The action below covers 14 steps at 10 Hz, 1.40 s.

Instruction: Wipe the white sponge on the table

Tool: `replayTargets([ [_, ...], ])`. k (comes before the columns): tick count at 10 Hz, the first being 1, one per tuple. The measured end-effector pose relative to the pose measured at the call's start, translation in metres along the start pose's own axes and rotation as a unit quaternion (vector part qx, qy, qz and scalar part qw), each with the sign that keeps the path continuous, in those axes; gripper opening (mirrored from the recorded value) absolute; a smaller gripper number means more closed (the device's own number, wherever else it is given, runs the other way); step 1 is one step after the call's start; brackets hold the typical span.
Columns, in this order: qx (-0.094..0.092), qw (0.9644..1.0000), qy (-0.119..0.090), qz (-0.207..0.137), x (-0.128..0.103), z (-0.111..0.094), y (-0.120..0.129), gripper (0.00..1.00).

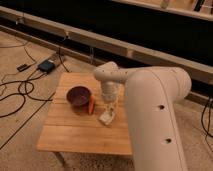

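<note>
Under shut fingers (108,111), apparently touching: white sponge (106,118), mid-table (75,130).

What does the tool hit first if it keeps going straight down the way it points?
The tool points down and is shut on the white sponge, which seems to be already on the table. Straight on, it would likely just press the sponge into the tabletop.

table (70,131): light wood, plank grain, matt
white sponge (106,118): soft-looking, off-white, matt
gripper (110,109): pale, smooth, pressed shut on the white sponge
arm shell (155,110): smooth cream plastic, slight sheen
bowl (78,96): purple, smooth, faint gloss
floor (25,125): speckled, rough-looking
</note>
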<state>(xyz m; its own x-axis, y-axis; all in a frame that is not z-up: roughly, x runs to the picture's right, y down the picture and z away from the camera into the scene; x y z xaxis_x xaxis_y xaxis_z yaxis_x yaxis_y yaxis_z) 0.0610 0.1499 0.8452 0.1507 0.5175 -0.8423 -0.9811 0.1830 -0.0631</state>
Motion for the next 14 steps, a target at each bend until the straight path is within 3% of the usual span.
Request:
replayTargets([
  [2,0.004,0.9994,0.025,-0.023,0.028,0.009,0.002,0.00],
  [5,0.002,0.9955,0.065,-0.069,0.067,0.029,0.026,0.00],
  [7,-0.009,0.9929,0.074,-0.094,0.075,0.035,0.052,0.00],
  [10,-0.032,0.9903,0.069,-0.116,0.068,0.041,0.093,0.00],
  [14,-0.070,0.9909,0.033,-0.110,0.031,0.035,0.134,0.00],
])
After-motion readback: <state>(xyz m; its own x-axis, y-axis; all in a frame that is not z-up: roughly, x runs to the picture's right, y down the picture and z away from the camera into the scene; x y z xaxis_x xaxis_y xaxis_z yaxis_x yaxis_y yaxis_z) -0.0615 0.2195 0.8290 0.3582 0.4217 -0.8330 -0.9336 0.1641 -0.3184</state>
